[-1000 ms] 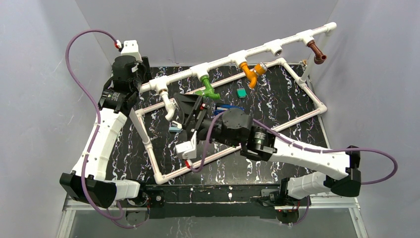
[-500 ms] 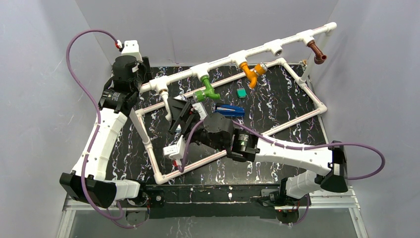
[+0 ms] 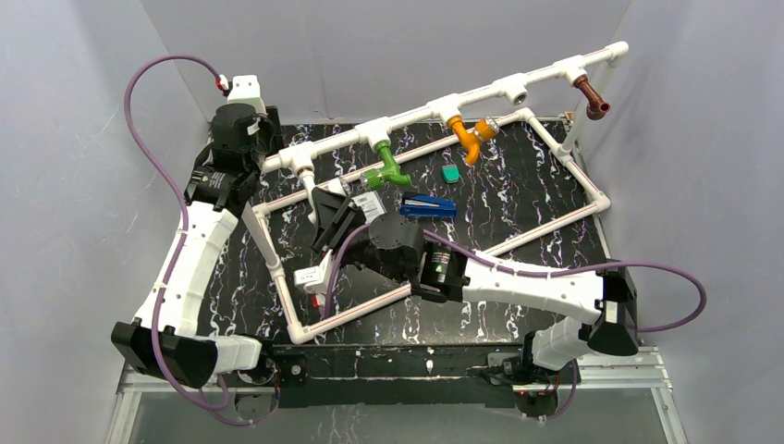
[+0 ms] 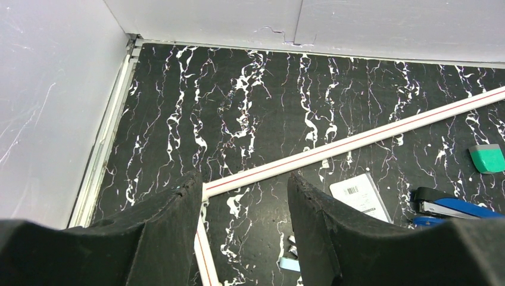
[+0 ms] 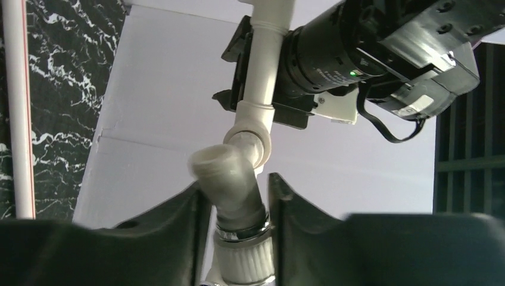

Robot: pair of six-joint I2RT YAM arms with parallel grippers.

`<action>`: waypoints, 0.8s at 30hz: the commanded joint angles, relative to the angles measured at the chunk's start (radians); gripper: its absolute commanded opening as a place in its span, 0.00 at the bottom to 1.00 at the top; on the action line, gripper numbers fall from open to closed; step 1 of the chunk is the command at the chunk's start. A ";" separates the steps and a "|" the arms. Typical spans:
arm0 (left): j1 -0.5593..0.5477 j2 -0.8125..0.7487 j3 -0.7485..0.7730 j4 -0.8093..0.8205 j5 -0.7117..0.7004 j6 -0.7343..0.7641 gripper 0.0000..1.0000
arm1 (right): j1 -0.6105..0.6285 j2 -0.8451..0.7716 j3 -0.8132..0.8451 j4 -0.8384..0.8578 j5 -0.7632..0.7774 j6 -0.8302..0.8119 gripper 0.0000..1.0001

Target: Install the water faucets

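Note:
A white faucet (image 5: 229, 173) hangs from the leftmost tee (image 5: 253, 116) of the white pipe frame (image 3: 416, 116). My right gripper (image 5: 238, 185) is shut on it, with the jaws pressing both sides of its body just above the ribbed knob (image 5: 244, 256). From above, the right gripper (image 3: 328, 215) covers most of that white faucet (image 3: 312, 197). Green (image 3: 388, 171), orange (image 3: 471, 134) and brown (image 3: 592, 100) faucets hang from other tees. My left gripper (image 4: 244, 182) is open and empty over the frame's back left corner (image 4: 205, 190).
One tee (image 3: 513, 90) between the orange and brown faucets has an open socket. Inside the floor frame lie a blue stapler (image 3: 427, 205), a small green piece (image 3: 450, 173) and a white card (image 4: 360, 193). Grey walls close in the left, back and right sides.
My right arm has swung left to the white faucet, and its jaws have gone from wide open to shut on it. The left arm has not moved.

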 commanded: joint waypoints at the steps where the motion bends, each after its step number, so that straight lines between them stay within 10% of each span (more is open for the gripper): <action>1: -0.045 0.070 -0.080 -0.184 0.055 -0.017 0.52 | 0.007 0.000 -0.027 0.135 0.023 0.058 0.36; 8: -0.046 0.063 -0.085 -0.183 0.050 -0.015 0.52 | 0.021 0.009 -0.093 0.283 0.080 0.138 0.01; 24: -0.048 0.056 -0.092 -0.182 0.044 -0.015 0.52 | 0.050 0.129 -0.097 0.662 0.243 1.029 0.01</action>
